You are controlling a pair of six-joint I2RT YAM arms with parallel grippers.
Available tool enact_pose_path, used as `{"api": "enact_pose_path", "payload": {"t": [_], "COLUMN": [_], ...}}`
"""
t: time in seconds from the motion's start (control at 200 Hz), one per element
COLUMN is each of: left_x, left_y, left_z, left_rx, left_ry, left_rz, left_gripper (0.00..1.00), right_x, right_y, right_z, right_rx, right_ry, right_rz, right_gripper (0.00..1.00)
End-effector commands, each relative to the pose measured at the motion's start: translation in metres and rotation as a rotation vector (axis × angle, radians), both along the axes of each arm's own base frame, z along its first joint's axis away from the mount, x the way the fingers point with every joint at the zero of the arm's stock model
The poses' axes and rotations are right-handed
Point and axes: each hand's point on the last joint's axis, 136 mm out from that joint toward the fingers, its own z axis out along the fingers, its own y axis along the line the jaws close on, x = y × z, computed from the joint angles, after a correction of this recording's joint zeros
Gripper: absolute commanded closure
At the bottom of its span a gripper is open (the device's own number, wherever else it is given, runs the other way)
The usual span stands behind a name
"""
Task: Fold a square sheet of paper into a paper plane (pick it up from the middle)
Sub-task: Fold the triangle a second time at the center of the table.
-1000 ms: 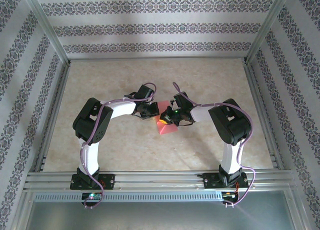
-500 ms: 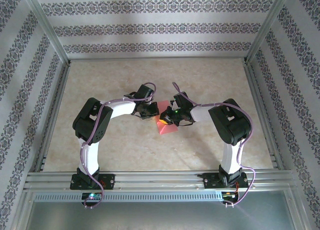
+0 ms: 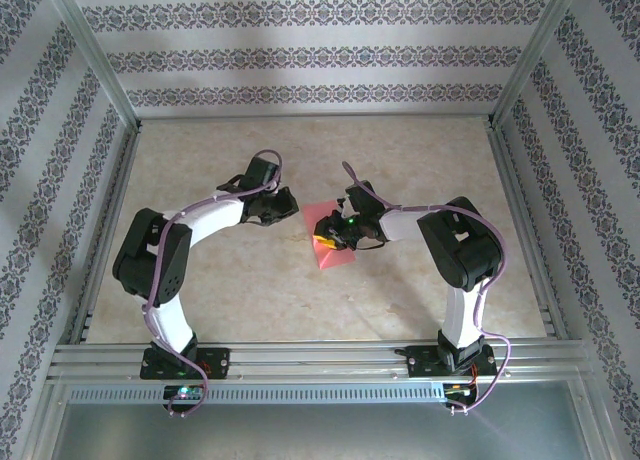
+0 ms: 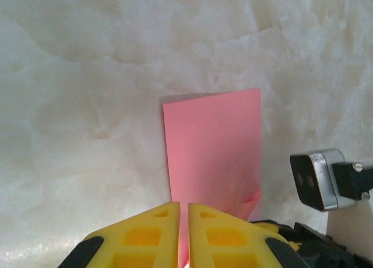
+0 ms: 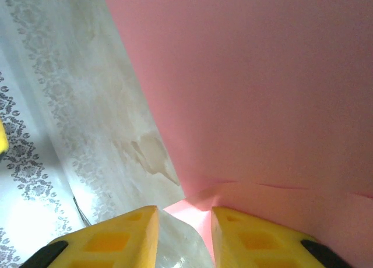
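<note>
The square sheet of paper [image 3: 337, 242] is salmon pink, folded, and sits partly raised on the marble tabletop at the centre. In the left wrist view it is a tall rectangle [image 4: 213, 145] with a small lifted flap at its lower right. My left gripper [image 3: 284, 202] hangs left of the sheet, clear of it, and its yellow fingers [image 4: 145, 230] leave only a thin slit with nothing held. My right gripper [image 3: 322, 239] is over the sheet's left part. Its jaws [image 5: 183, 212] stand apart, with a folded corner of the pink paper [image 5: 256, 93] lying between them.
The right arm's wrist camera block [image 4: 317, 179] shows close beside the paper. Aluminium rails [image 3: 300, 358] run along the near edge, and patterned walls [image 3: 310, 55] enclose the marble table [image 3: 220, 290] at the back and sides.
The left arm has swung back to the left, away from the paper it was touching. The right gripper's jaws have opened while staying over the sheet.
</note>
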Motion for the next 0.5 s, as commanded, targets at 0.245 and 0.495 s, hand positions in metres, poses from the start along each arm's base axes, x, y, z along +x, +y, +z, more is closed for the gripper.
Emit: {"api": "enact_pose_path", "payload": {"t": [0.245, 0.495], "left_x": [-0.025, -0.040], "left_y": [-0.032, -0.062], "left_z": [-0.003, -0.020], "left_rx": [-0.083, -0.098], "left_ry": [0.036, 0.079], "left_rz": [-0.048, -0.111], "left_gripper": [0.89, 0.93], "right_x": [-0.022, -0.027], "right_y": [-0.026, -0.033], "right_z": [-0.049, -0.056], "right_rx": [-0.156, -0.190], "right_ry": [0.122, 0.143], "right_rz": [-0.028, -0.030], "right_gripper": [0.80, 0.98]}}
